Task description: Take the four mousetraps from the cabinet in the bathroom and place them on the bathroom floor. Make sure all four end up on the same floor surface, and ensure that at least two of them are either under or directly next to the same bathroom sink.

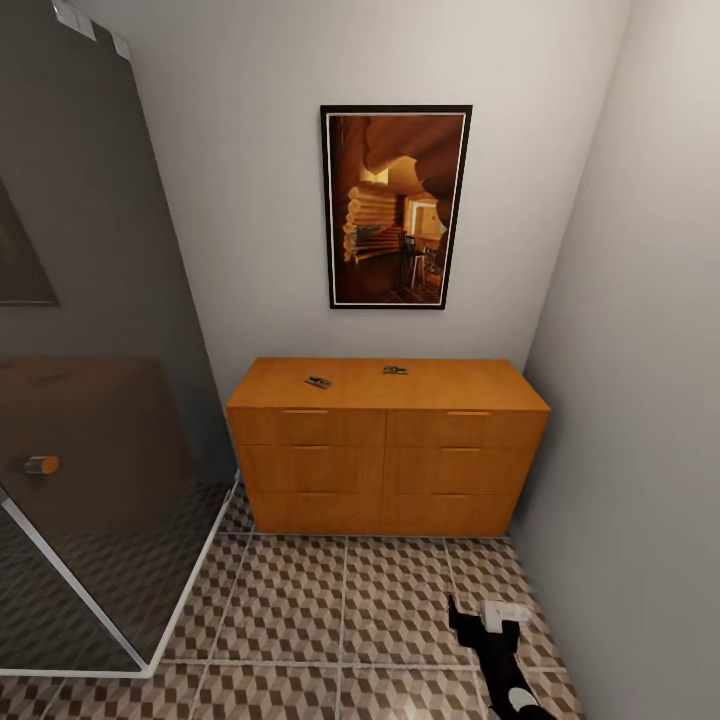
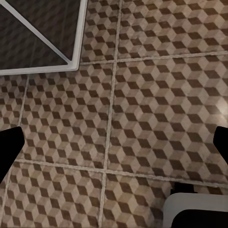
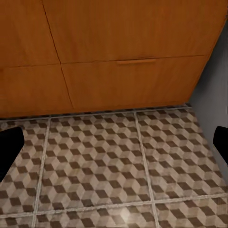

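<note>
My right gripper (image 3: 114, 142): fingers spread wide, one dark tip at each edge of the right wrist view, nothing between them. It hangs over the bathroom floor (image 3: 109, 166) and faces the lower drawer fronts of the cabinet (image 3: 118, 47). In the head view the right arm (image 1: 497, 655) shows low and to the right, above the tiles, well short of the cabinet.

My left gripper (image 2: 114, 147): also wide apart, dark tips at both edges of the left wrist view, holding nothing. Beneath it lie cube-pattern tiles and the white-framed corner of a glass shower screen (image 2: 42, 33).

Cabinet (image 1: 388, 445): orange-brown wood, flat top, drawer fronts in two columns, set against the back wall in the corner.

Mousetraps: two visible, both on the cabinet top. One mousetrap (image 1: 318, 382) lies left of centre, slightly angled. The second mousetrap (image 1: 395, 370) lies near the back edge, about mid-width. They are apart from each other.

Framed picture (image 1: 396, 207): dark frame, log-cabin interior, hung on the wall above the cabinet.

Glass shower screen (image 1: 90, 400): occupies the left of the head view, reflecting the cabinet.
</note>
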Tool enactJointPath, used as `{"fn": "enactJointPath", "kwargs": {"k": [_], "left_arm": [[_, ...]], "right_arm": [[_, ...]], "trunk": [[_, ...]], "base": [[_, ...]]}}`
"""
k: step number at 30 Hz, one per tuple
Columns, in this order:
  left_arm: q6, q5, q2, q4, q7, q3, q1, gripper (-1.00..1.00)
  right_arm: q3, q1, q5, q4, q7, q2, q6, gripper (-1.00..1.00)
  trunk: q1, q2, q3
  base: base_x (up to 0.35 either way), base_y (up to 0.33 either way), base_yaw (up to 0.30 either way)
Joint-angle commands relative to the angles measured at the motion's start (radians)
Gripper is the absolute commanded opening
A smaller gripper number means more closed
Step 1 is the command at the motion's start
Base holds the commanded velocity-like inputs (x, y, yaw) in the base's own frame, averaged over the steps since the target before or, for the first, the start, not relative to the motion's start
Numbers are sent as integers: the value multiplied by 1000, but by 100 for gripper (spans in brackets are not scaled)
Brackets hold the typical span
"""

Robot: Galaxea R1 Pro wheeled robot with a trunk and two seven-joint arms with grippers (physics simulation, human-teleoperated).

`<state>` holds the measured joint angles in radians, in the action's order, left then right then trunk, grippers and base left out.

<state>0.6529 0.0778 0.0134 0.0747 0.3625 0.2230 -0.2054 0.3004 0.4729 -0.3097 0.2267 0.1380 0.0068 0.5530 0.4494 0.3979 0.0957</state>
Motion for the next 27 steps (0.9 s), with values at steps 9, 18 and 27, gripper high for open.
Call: {"fn": "enactJointPath", "kwargs": {"k": [9,18,27], "left_arm": [[5,7,0,4,1,9,-2,100],[5,7,0,4,1,9,-2,100],[5,8,-1,4,1,9,-2,100]], "right_arm": [[9,1,-6,232,110,-8,-205,100],[8,1,30,449,191,-22,-386,100],[6,1,122,669,243,-25,-592,100]], "trunk": [[1,2,2],[1,2,2],[1,2,2]], "base": [[0,0,0],[0,0,0],[0,0,0]]}}
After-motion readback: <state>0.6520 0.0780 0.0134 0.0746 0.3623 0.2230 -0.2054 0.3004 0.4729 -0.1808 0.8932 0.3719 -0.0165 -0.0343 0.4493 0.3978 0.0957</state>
